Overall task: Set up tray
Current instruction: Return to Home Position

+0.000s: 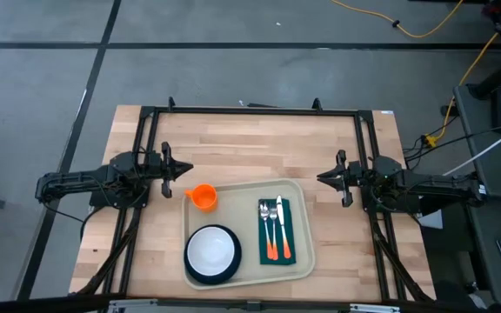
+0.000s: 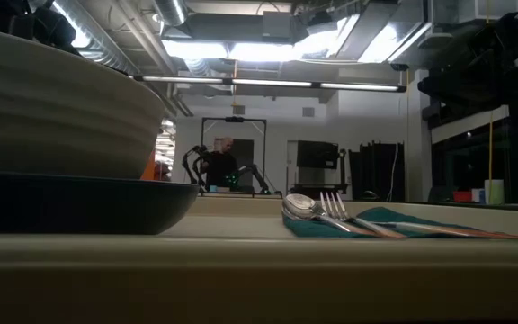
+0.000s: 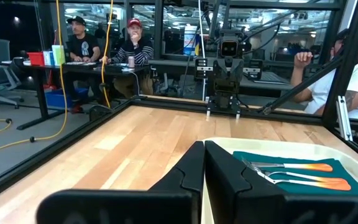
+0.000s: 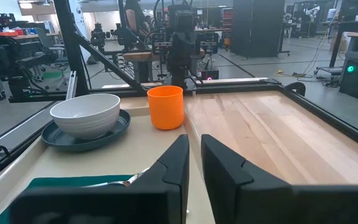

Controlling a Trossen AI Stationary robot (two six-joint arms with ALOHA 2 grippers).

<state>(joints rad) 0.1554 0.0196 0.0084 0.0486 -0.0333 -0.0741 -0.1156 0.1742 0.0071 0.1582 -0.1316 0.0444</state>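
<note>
The beige tray (image 1: 242,204) lies on the wooden table near its front edge, between both arms. On it stand an orange cup (image 1: 203,197) at the far left corner and a white bowl (image 1: 213,252) resting in a dark plate (image 4: 114,127). A green napkin (image 1: 276,232) on it carries orange-handled cutlery (image 3: 291,174). My left gripper (image 1: 183,169) hovers level at the table's left, shut, just beyond the tray's far left corner. My right gripper (image 1: 323,177) hovers level at the right, a narrow gap between its fingertips and nothing in it.
A black metal frame (image 1: 250,111) runs around the tabletop's far, left and right sides. Bare wood (image 1: 259,148) lies between the two grippers, beyond the tray. People sit at desks (image 3: 104,46) in the room past the table.
</note>
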